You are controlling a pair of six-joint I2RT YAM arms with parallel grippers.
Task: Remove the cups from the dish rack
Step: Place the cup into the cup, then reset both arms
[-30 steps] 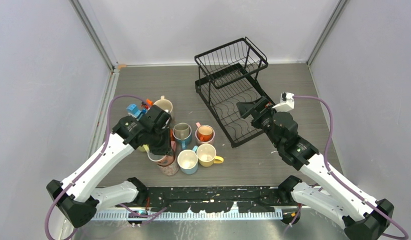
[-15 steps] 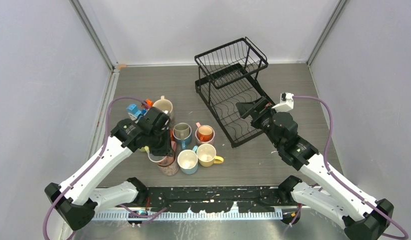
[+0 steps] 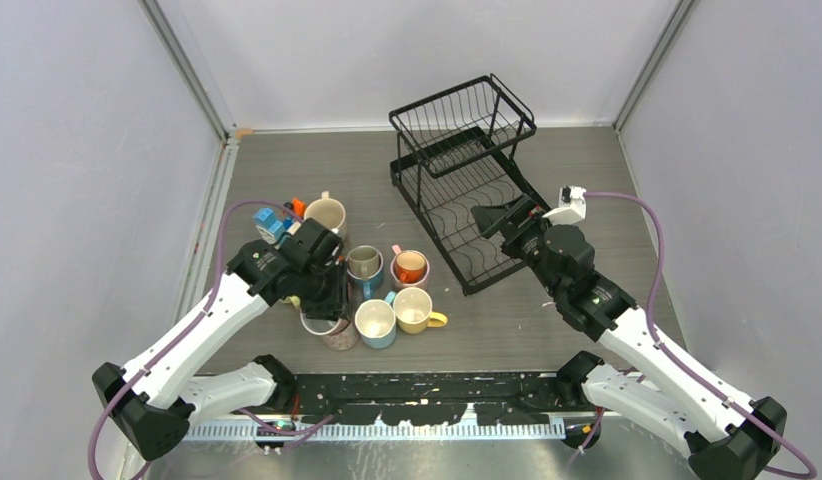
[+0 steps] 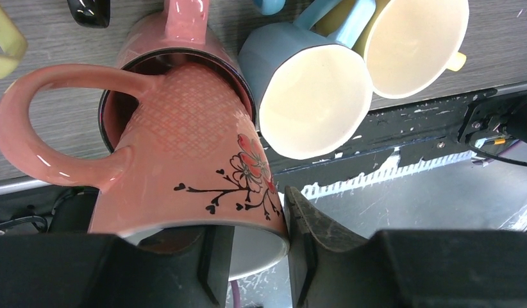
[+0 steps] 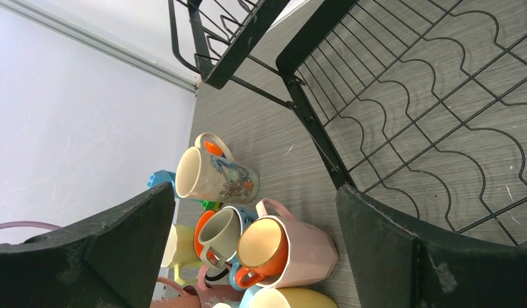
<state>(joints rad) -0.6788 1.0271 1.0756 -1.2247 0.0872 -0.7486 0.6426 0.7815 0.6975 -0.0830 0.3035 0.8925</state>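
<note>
Left end effector (image 4: 253, 221) straddles salmon mug (image 4: 184, 147) inside pink mug (image 4: 149, 35).

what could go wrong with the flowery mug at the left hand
1. The salmon floral ceramic mug leans tilted in the mouth of a pink dark-lined mug, its rim at the left hand; once let go, it could slide or topple.
2. The light blue ceramic mug sits close beside it, so a fall might knock or chip that one.

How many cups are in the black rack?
0. Both tiers of the dish rack look empty; the cups stand clustered on the table, left of it.
</note>
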